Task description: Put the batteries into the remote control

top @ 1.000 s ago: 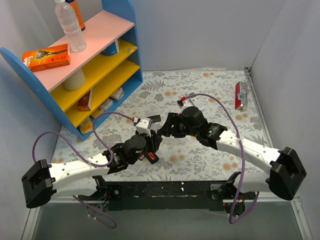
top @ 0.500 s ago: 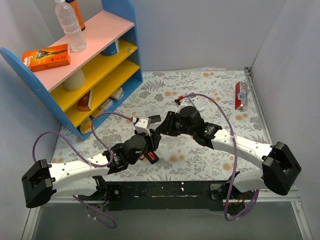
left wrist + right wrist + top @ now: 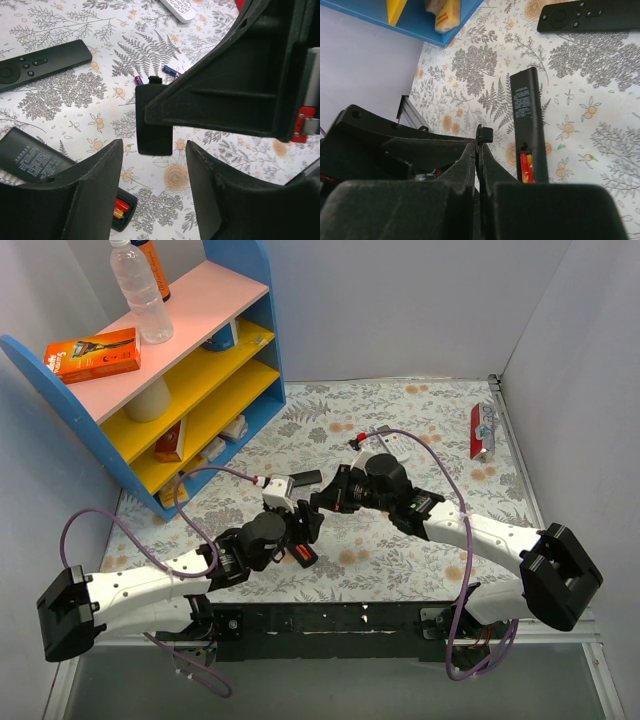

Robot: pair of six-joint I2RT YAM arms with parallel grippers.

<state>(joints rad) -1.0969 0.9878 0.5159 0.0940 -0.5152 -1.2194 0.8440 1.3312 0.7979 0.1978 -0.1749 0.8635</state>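
Observation:
The remote control (image 3: 525, 105) lies face down on the flowered table, label up, its battery bay open with red batteries (image 3: 526, 167) in it. In the left wrist view the bay (image 3: 120, 207) shows at the bottom left. My right gripper (image 3: 479, 147) is shut on a thin black battery cover (image 3: 154, 120), held on edge above the table. My left gripper (image 3: 154, 146) is open just below that cover, with nothing between its fingers. Two loose purple batteries (image 3: 170, 71) lie on the table beyond the cover. Both grippers (image 3: 312, 512) meet at mid-table.
A second black remote (image 3: 40, 62) with buttons lies to the left. A white remote (image 3: 177, 7) sits further back. A blue shelf unit (image 3: 170, 370) stands at the back left, and a red packet (image 3: 482, 430) lies at the right wall.
My right jaws have closed on the battery cover and my left jaws have opened off it. The right arm has shifted slightly toward the left one.

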